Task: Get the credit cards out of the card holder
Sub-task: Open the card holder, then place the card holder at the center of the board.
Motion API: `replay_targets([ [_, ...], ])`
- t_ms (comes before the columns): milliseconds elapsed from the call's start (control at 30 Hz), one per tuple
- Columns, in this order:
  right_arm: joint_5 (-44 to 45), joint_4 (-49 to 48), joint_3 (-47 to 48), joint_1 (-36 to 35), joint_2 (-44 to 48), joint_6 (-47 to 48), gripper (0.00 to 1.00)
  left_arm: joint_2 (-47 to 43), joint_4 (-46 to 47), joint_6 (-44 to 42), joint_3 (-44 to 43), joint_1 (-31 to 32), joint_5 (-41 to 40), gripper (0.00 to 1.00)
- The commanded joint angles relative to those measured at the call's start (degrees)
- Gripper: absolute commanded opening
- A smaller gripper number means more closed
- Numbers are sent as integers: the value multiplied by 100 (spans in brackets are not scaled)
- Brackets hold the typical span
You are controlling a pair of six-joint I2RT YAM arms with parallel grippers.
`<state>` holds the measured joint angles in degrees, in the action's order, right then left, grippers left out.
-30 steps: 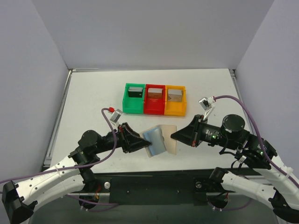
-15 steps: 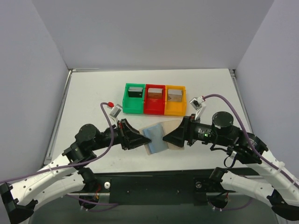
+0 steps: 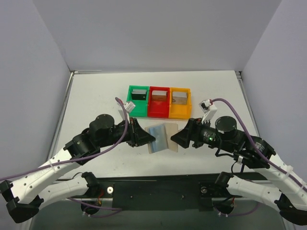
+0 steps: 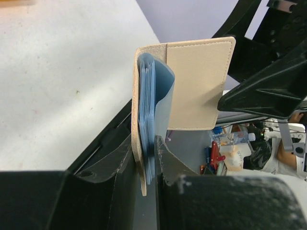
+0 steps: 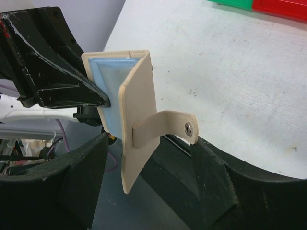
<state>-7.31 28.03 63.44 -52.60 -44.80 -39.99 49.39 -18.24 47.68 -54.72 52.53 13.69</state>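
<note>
The tan card holder (image 3: pixel 162 137) hangs above the table's near part, half open. My left gripper (image 3: pixel 145 139) is shut on its left panel, pinching the blue-grey pocket layers (image 4: pixel 152 96). My right gripper (image 3: pixel 176 138) is open, and the right tan panel (image 5: pixel 136 110) stands loose between its spread fingers. The panel's strap with a metal snap (image 5: pixel 191 127) curls toward the right finger. The credit cards lie in the bins: a dark one (image 3: pixel 139 94), a brownish one (image 3: pixel 159 95) and a grey one (image 3: pixel 179 97). No card shows in the holder's pockets.
Green (image 3: pixel 130 106), red (image 3: pixel 158 110) and orange (image 3: pixel 180 111) bins stand side by side just beyond the holder. The white table (image 3: pixel 96 96) is bounded by walls left, right and behind. The table's front edge and black frame lie on the near side of both grippers.
My right gripper has opened and let go of the holder's right panel. My left arm has carried the holder slightly farther from the front edge, toward the bins.
</note>
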Motion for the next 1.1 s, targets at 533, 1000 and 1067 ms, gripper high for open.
replay_targets([
  [533, -745, -939, -103, -119, -917, -150, 49, 36, 66, -22, -171, 161, 72, 0],
  [1000, -1264, -1739, -745, 206, -680, -597, 0, -605, 601, 22, 242, 152, 168, 36],
  [1067, -1325, -1818, -815, 276, -609, -659, 0, -719, 707, 66, 356, 152, 186, 41],
])
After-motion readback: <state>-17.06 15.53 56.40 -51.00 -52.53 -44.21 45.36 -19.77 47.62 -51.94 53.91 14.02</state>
